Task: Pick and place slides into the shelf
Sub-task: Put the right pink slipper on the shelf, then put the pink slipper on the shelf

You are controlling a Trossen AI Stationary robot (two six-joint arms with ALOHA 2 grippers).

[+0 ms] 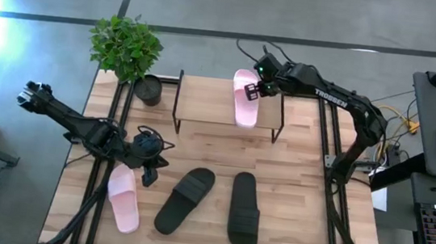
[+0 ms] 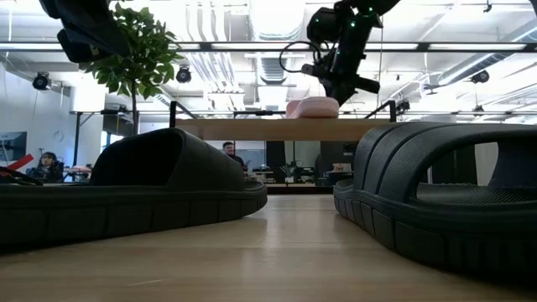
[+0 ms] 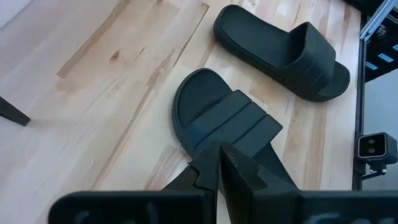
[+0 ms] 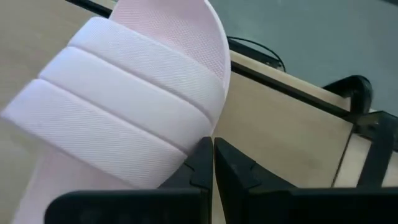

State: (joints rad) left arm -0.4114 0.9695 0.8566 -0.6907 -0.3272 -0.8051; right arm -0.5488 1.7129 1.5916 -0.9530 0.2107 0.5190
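Note:
One pink slide [image 1: 244,100] [image 4: 124,118] lies sole-down on the shelf's plank top [image 1: 203,104] [image 2: 252,128], its far end past the plank's far edge. My right gripper [image 1: 252,91] [image 4: 212,149] is shut beside that slide's strap, above the shelf [image 2: 340,88]. The other pink slide [image 1: 123,199] lies on the table near its left edge. Two black slides [image 1: 185,200] [image 1: 245,212] lie flat at the table's near side. My left gripper [image 1: 150,177] [image 3: 219,155] is shut and hovers over the table between the pink slide and the left black slide [image 3: 227,121]. My right gripper's shut fingers [image 4: 202,158] stand against the side of the pink slide's strap [image 4: 186,134], coming from above and from the table's right side. Whether they touch it, I cannot tell. The slide rests on the shelf top.
A potted plant [image 1: 126,47] and a dark pot [image 1: 148,90] stand at the table's far left corner, beside the shelf. The shelf's black side frames [image 1: 177,101] rise from the table. Bare wood lies between shelf and slides. A person [image 2: 231,151] sits in the room behind.

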